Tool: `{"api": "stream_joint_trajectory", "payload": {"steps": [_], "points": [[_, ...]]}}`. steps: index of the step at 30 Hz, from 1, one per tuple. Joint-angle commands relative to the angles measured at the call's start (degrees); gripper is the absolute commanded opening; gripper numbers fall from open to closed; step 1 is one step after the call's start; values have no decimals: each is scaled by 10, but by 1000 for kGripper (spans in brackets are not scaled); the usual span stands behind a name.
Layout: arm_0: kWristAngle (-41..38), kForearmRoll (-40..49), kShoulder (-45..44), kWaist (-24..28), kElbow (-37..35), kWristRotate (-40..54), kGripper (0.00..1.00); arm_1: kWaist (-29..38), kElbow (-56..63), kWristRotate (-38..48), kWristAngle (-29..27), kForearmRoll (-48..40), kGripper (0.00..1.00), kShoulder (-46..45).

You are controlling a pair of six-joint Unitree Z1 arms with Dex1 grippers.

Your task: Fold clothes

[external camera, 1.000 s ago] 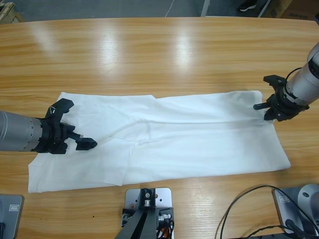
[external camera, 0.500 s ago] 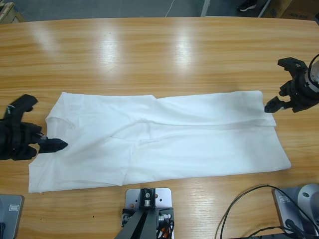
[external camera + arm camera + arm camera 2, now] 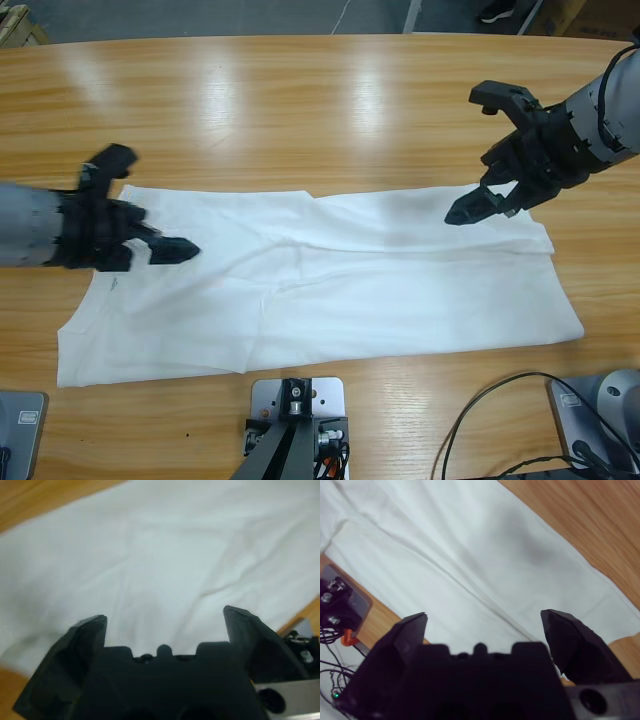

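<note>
The clothes are one white T-shirt (image 3: pixel 330 270) lying flat as a long folded band across the wooden table (image 3: pixel 300 110). A small dark logo (image 3: pixel 110 287) shows near its left end. My left gripper (image 3: pixel 160 202) hovers open over that left end, holding nothing. In the left wrist view its jaws (image 3: pixel 165 617) stand wide apart above creased white cloth (image 3: pixel 165 555). Over the shirt's upper right part my right gripper (image 3: pixel 465 155) hangs open and empty. The right wrist view shows its jaws (image 3: pixel 482 617) spread above the shirt (image 3: pixel 445 555), beside the cloth's far edge.
Bare wood surrounds the shirt, with a broad stretch behind it up to the table's far edge (image 3: pixel 300 40). Black cables (image 3: pixel 490 400) loop over the front right corner of the table.
The left gripper pulled back to the left edge, then came in again over the shirt's left end. The right gripper left the shirt's right edge and moved left over its upper right part.
</note>
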Motion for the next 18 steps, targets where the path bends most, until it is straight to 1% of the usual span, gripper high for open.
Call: {"api": "stream_joint_trajectory", "payload": {"steps": [1, 3, 4, 7, 9, 11, 14, 18], "points": [[-132, -3, 94, 86, -8, 188, 821, 6, 41, -4, 6, -8, 927, -4], [-138, 28, 106, 108, -36, 272, 825, 6, 47, -2, 6, -10, 926, -2], [-152, 58, 118, 125, -60, 302, 826, 6, 50, -2, 6, -11, 926, 0], [-185, 141, 162, 151, -122, 344, 820, 6, 51, 3, 5, -15, 926, 5], [-206, 179, 186, 165, -145, 360, 742, 6, 51, 5, 3, -19, 926, 12], [-217, 204, 197, 171, -152, 366, 665, 6, 52, 5, 3, -23, 925, 18], [-224, 240, 206, 178, -157, 366, 619, 6, 57, 7, 3, -30, 926, 24], [-237, 274, 237, 182, -184, 367, 619, 6, 65, 12, 3, -38, 924, 23]]}}
